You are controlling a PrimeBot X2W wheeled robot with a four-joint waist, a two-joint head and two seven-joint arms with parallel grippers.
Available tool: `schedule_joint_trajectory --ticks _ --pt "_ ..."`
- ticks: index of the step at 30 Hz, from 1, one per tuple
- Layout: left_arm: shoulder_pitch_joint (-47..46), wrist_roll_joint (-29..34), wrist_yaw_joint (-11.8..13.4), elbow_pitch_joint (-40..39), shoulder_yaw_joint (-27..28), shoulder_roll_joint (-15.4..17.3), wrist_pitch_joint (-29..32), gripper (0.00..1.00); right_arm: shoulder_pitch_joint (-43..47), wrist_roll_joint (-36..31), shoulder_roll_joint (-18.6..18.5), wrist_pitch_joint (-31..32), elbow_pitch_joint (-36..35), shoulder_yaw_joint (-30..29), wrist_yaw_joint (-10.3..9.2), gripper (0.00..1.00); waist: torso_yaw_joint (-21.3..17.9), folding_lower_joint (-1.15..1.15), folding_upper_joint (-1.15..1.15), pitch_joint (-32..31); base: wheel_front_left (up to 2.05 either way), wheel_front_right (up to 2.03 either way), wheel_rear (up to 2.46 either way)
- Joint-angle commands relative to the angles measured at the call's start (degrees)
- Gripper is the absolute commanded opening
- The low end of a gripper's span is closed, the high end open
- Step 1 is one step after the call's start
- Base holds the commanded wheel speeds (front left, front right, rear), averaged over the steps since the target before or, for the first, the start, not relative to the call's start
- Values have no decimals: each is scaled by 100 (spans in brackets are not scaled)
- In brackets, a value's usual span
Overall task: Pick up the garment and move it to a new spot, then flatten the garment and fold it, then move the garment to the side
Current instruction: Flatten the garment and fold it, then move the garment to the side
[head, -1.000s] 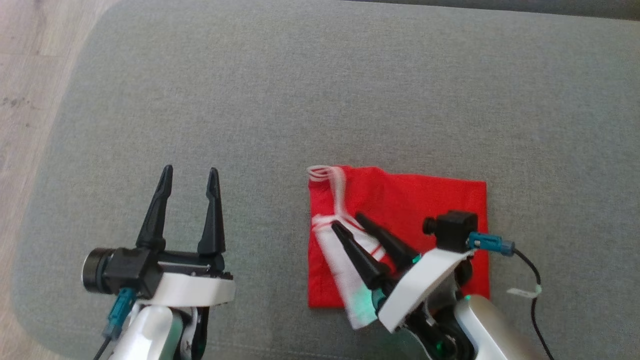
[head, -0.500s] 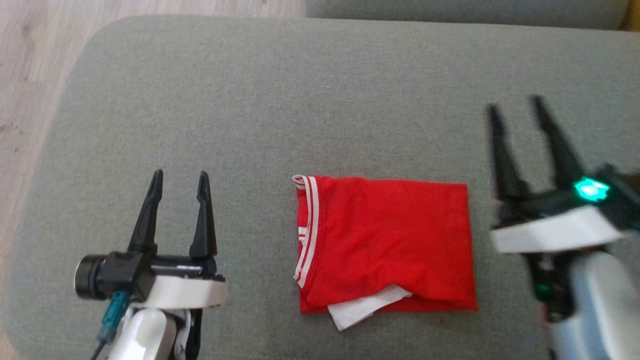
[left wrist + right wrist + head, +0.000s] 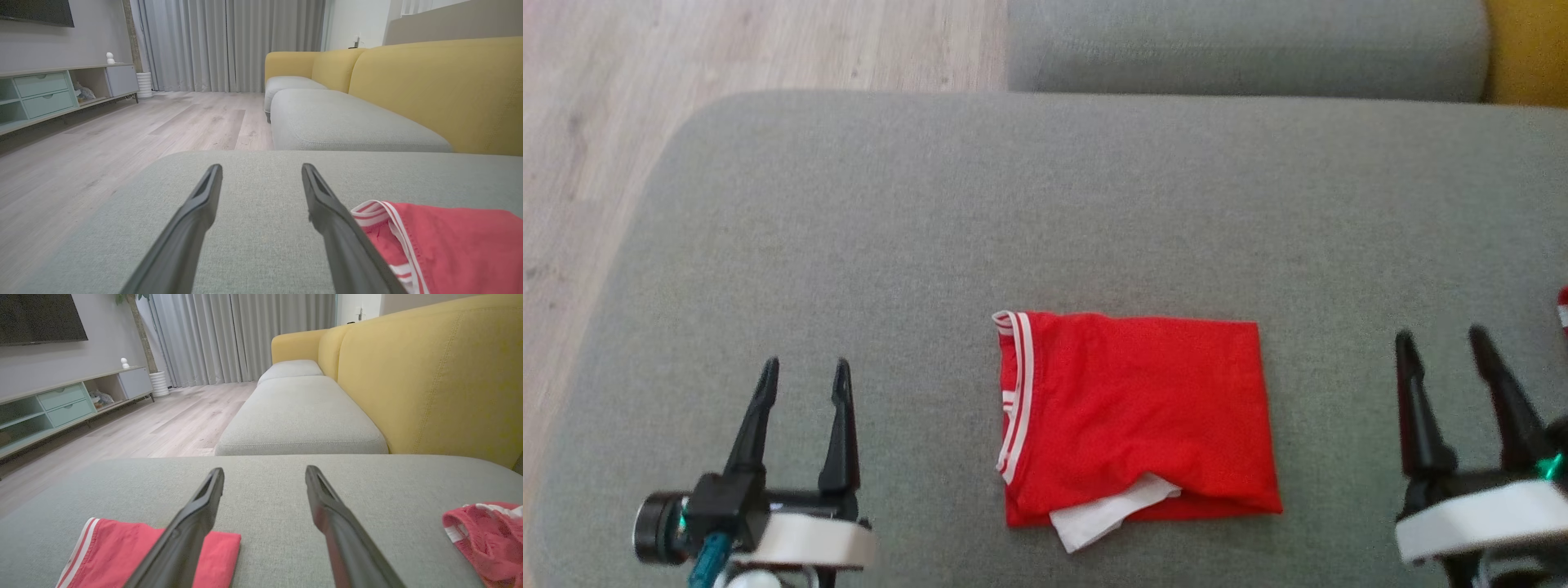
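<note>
garment [image 3: 1135,416] folded, six o'clock on cushion [image 3: 1013,204]. left gripper [image 3: 805,364], right gripper [image 3: 1440,335]: jaws apart, empty. final step appears due: grasp, shift aside.

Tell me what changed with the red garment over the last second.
The right gripper let go of the red garment and drew off to its right, open and empty. The garment stays folded in place on the grey cushion. The left gripper stayed open to its left.
</note>
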Motion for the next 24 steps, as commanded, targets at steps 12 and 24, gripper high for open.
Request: schedule_joint_trajectory --ticks 12,24 --pt "312 -46 -7 -174 91 325 362 100 640 301 55 80 -252 341 -4 100 -223 1 0 -524 0 0 0" --pt "348 -112 35 -123 57 334 442 100 649 237 57 133 -341 314 -4 100 -219 1 0 -558 0 0 0"
